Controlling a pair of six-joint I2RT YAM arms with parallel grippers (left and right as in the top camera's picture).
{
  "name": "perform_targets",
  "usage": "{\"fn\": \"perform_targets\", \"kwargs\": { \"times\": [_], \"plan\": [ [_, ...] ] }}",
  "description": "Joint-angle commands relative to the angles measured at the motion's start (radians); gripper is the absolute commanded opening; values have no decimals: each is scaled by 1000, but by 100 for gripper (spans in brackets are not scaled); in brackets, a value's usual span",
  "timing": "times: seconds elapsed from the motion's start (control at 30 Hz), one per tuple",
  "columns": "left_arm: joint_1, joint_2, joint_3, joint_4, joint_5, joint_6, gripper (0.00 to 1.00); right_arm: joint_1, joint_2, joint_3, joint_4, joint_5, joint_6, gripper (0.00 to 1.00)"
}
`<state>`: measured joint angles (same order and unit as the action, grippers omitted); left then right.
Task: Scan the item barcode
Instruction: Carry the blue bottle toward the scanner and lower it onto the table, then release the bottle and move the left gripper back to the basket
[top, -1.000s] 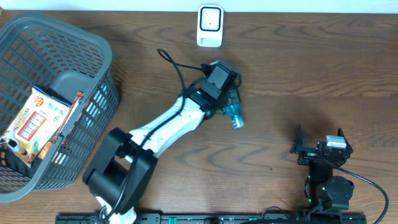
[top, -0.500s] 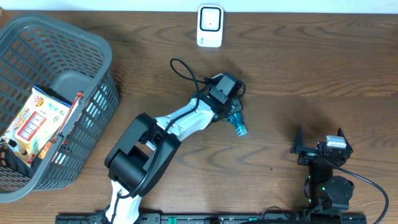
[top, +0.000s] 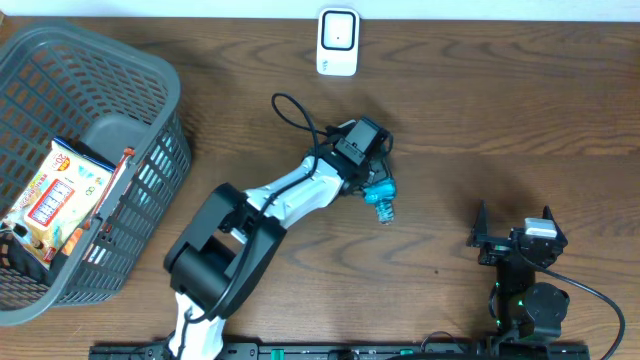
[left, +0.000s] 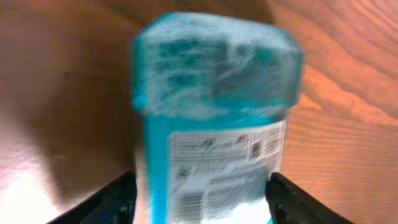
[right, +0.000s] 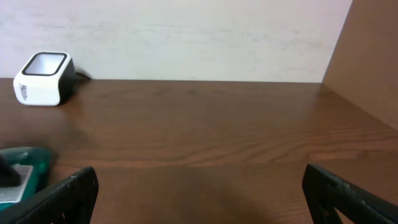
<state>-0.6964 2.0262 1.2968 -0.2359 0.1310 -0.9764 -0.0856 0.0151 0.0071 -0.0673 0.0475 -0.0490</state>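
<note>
A teal bottle (top: 381, 197) with a white barcode label lies on the wooden table, right of centre. In the left wrist view the bottle (left: 211, 124) fills the frame, blurred, label facing the camera. My left gripper (top: 372, 185) sits over the bottle's upper end, and its jaws (left: 202, 202) stand open on either side of the bottle. The white barcode scanner (top: 338, 42) stands at the table's far edge. My right gripper (top: 513, 224) rests open and empty near the front right. The right wrist view shows the scanner (right: 42, 78) and the bottle (right: 25, 165) at the left.
A grey plastic basket (top: 150, 70) sits at the left edge of the table with a colourful snack package (top: 55, 195) inside. A brown wall panel (right: 367, 56) borders the table's right side.
The left arm came down with the bottle and is still moving. Its jaws have widened, and the bottle has dropped and turned more upright in the picture under the gripper. The right arm is still.
</note>
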Motion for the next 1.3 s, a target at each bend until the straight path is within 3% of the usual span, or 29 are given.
{"fn": "perform_targets", "kwargs": {
  "times": [0.0,0.33,0.5,0.93,1.27],
  "plan": [
    [37,-84,18,-75,-13,74,72,8,-3,-2,-4,-2,-12,99],
    [114,-391,18,-349,-220,216,78,8,-3,-2,-4,-2,-12,99],
    [147,-587,18,-444,-399,264,82,8,-3,-2,-4,-2,-12,99],
    [265,-1007,18,-497,-591,307,83,8,-3,-2,-4,-2,-12,99],
    [332,-1143,18,-512,-596,330,84,8,-3,-2,-4,-2,-12,99]
  ]
}}
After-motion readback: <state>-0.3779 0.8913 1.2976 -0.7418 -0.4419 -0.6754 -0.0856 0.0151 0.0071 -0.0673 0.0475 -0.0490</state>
